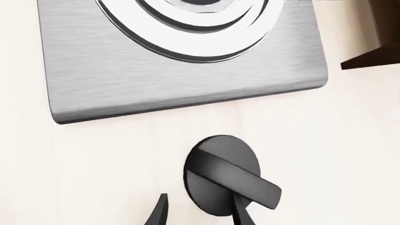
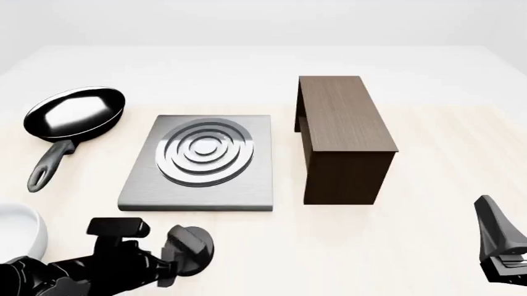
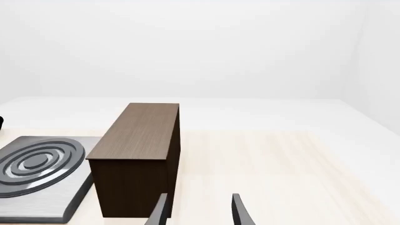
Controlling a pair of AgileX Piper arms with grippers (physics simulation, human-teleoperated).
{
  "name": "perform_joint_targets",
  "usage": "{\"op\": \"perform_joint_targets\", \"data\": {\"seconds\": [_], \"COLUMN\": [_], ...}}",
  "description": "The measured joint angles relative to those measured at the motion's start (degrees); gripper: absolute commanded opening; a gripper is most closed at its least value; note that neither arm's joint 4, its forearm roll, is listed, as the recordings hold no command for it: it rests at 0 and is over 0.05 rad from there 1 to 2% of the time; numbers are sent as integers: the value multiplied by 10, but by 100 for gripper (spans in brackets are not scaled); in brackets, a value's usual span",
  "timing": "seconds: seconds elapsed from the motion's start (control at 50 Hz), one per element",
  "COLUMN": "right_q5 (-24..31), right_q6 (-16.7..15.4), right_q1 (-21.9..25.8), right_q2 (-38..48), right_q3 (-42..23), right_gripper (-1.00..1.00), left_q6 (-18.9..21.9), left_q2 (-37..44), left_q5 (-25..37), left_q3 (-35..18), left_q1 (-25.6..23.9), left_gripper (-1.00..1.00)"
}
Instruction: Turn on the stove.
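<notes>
The stove [image 2: 197, 160] is a flat grey slab with concentric burner rings, lying left of the table's middle; its near edge also shows in the left wrist view [image 1: 187, 79]. Its black knob [image 2: 191, 245] sits on the table just in front of the slab, with the handle bar pointing slantwise [image 1: 234, 176]. My left gripper [image 1: 200, 213] is open right at the knob [image 2: 175, 259]. One finger [image 1: 240, 211] overlaps the knob's disc and the other stands beside it. My right gripper [image 3: 198, 211] is open and empty at the near right [image 2: 495, 237].
A tall dark-brown wooden box [image 2: 342, 139] stands right of the stove [image 3: 37, 173] and shows in the right wrist view [image 3: 140, 159]. A black frying pan [image 2: 74, 114] lies at the far left. A white bowl's rim [image 2: 21, 234] shows at the near left edge.
</notes>
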Motion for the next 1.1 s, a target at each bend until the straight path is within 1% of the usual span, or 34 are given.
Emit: {"op": "perform_joint_targets", "data": {"seconds": [0.26, 0.48, 0.6, 0.72, 0.88, 1.1], "right_q5": [0, 0, 0, 0, 0, 0], "right_q6": [0, 0, 0, 0, 0, 0], "right_q1": [0, 0, 0, 0, 0, 0], "right_q2": [0, 0, 0, 0, 0, 0], "right_q3": [0, 0, 0, 0, 0, 0], "right_gripper": [100, 100, 100, 100, 100, 100], "left_q6": [-11, -40, -45, -37, -45, -43], "left_q2": [13, 29, 30, 21, 9, -29], "left_q5": [8, 4, 2, 6, 10, 40], "left_q3": [-17, -44, -50, -46, -42, -41], "left_q1": [-11, -17, -16, -4, -5, 1], "left_gripper": [100, 100, 100, 100, 100, 100]}}
